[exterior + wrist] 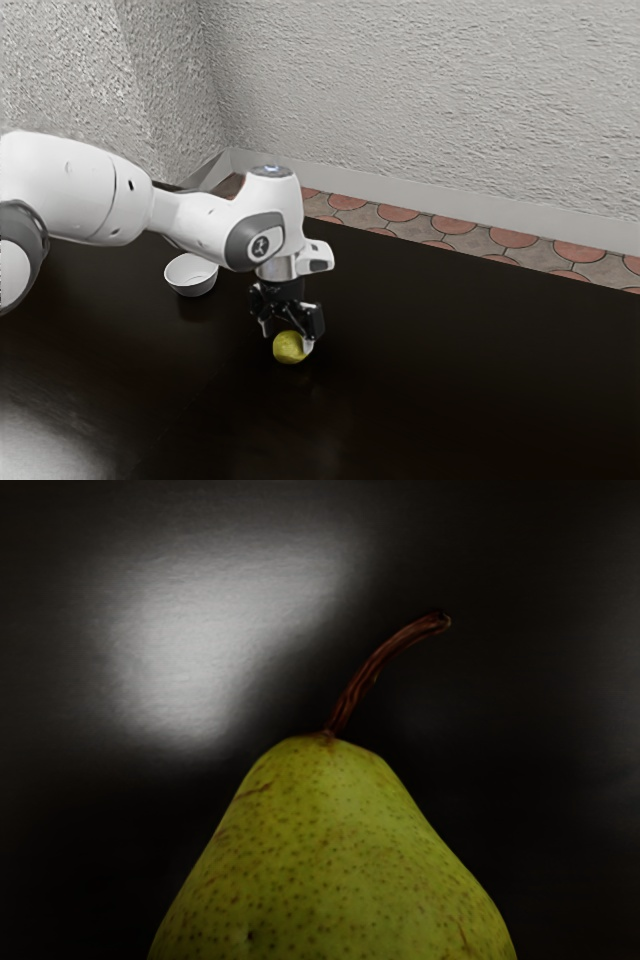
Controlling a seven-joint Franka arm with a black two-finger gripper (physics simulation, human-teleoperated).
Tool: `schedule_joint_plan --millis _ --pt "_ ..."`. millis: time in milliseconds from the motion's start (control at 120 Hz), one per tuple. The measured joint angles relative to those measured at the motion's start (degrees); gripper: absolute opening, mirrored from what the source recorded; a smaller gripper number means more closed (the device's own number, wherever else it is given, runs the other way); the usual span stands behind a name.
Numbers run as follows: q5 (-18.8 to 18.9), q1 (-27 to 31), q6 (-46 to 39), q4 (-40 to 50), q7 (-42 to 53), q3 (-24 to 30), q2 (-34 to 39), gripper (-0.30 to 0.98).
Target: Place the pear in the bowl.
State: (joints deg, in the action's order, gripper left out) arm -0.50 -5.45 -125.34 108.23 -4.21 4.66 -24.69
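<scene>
Dk tbl (450, 380); pear (287, 349) at tips of gripper (290, 341), can't tell if jaws open/gripping.

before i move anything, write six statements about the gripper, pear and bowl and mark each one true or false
1. The gripper is at the pear. True.
2. The pear is inside the bowl. False: it is outside the bowl, at the gripper.
3. In the exterior view, the bowl lies to the left of the pear. True.
4. A brown stem rises from the pear's narrow end. True.
5. The stem is perfectly straight. False: it curves.
6. The pear's skin is solid red. False: it is yellow-green with small dark specks.
</scene>
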Motion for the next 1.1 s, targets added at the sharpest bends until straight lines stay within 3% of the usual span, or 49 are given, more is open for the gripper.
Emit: schedule_joint_plan --millis 467,858,1100 --pt "-0.1 0.4 -0.1 -1.8 -1.6 0.5 -3.3 0.67" --pt "-0.2 1.4 0.1 -1.6 -2.1 1.1 -3.0 0.45" --pt "0.2 1.5 0.5 -1.4 -2.6 1.1 -2.0 0.39"
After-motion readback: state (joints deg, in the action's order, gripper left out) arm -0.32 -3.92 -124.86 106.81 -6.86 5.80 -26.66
